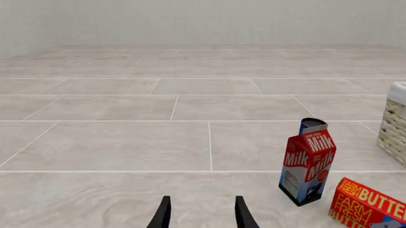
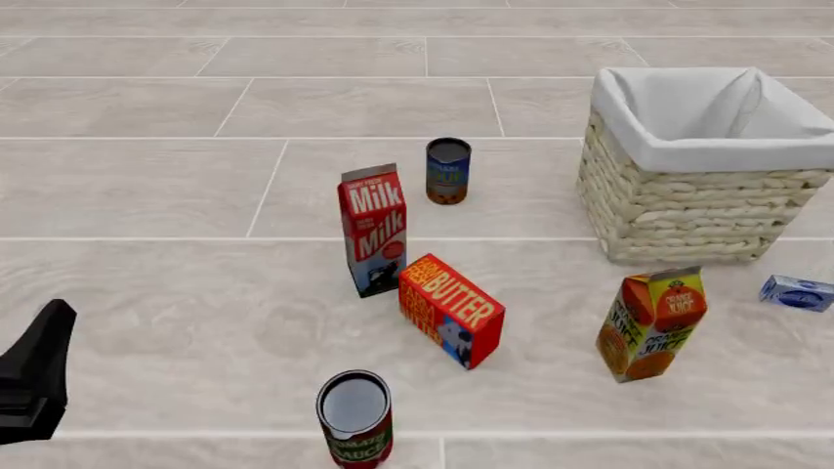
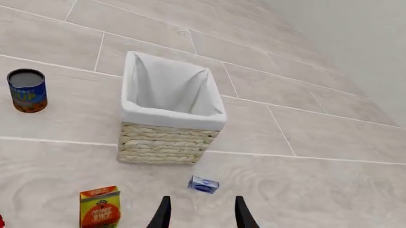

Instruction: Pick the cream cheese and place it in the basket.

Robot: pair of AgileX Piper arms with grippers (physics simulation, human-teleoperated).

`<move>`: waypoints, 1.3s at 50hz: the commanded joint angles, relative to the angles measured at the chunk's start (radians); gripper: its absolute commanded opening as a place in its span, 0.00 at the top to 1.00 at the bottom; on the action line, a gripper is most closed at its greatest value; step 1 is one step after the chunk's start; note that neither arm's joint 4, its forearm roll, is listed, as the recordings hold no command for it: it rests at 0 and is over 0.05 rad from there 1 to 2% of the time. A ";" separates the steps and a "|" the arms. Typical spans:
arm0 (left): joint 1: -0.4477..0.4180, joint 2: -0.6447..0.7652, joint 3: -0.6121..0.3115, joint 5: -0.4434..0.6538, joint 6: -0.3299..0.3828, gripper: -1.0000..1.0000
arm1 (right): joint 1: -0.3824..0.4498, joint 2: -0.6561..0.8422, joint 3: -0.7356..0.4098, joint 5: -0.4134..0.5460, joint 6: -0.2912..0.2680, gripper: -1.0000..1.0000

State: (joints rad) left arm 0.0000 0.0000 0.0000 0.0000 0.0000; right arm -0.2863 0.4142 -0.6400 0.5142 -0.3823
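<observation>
Since the cheese (image 3: 204,185) looks small, light and stiff, the right gripper (image 3: 203,212), fingers apart, should probably pinch its sides.

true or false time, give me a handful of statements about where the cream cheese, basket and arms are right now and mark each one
1. The cream cheese lies on the floor outside the basket. True.
2. The basket already holds a carton. False: in the right wrist view only its white liner shows inside.
3. The right gripper has its jaws apart and holds nothing. True.
4. The milk carton lies on its side. False: it stands upright.
5. The orange juice carton stands between the cream cheese and the butter box in the front view. True.
6. The left gripper is clamped on the butter box. False: its jaws are open and empty.
</observation>
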 commanded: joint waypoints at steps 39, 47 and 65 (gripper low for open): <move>0.000 0.000 0.000 0.000 0.000 0.00 | -0.062 0.288 -0.005 0.048 -0.316 0.00; 0.000 0.000 0.000 0.000 0.000 0.00 | -0.034 0.347 -0.012 0.066 -0.373 0.00; 0.000 0.000 0.000 0.000 0.000 0.00 | -0.119 0.508 -0.002 -0.057 -0.491 0.00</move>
State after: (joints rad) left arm 0.0000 0.0000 0.0000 0.0000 0.0000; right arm -0.3788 0.8502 -0.6453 0.5017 -0.8062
